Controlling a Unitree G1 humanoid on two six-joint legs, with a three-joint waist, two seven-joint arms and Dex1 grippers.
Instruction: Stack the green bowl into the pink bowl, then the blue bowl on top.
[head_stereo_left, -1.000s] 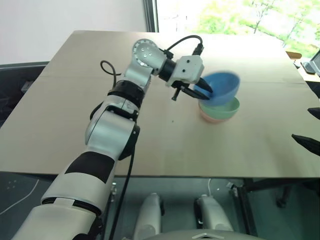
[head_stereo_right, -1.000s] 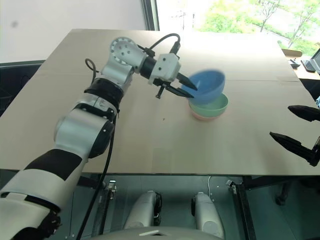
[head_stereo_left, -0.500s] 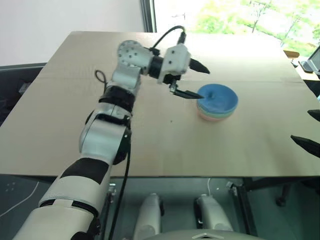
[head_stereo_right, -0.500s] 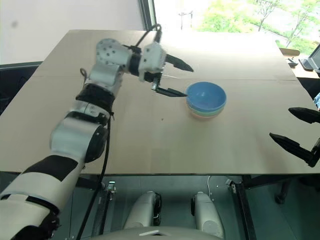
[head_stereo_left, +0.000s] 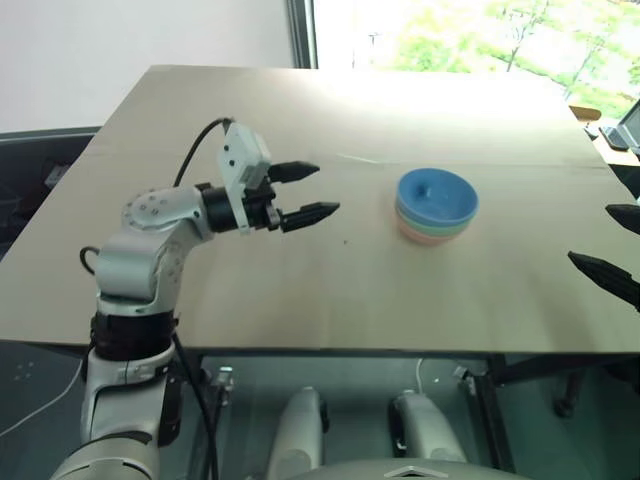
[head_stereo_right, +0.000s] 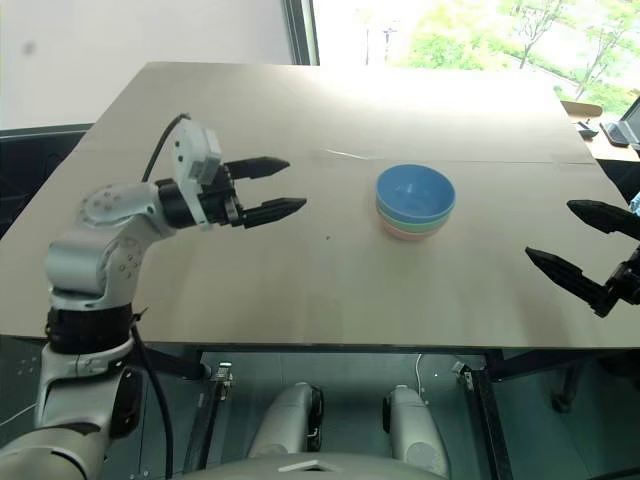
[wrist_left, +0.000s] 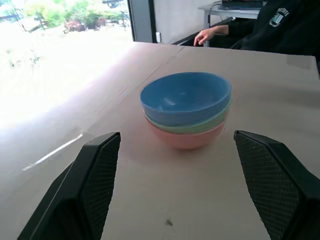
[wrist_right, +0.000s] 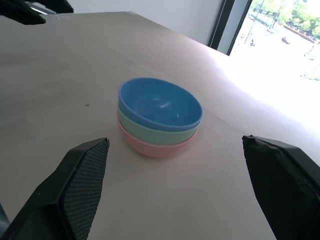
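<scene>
Blue bowl (head_stereo_left: 437, 193) sits nested in green bowl (wrist_right: 156, 129), itself in pink bowl (wrist_right: 155, 146), mid-table (head_stereo_left: 300, 290). We see left gripper (head_stereo_left: 307, 192) & right gripper (head_stereo_right: 580, 245) both spread apart, empty, well clear of the stack.

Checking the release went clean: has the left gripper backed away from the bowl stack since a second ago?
Yes. The left gripper, open and empty, has pulled off toward the robot's left, apart from the blue bowl.

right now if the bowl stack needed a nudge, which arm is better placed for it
Left, probably. The left gripper hangs open over the table, pointing at the blue bowl nested on the green bowl and pink bowl. The right gripper is open at the table's edge.
</scene>
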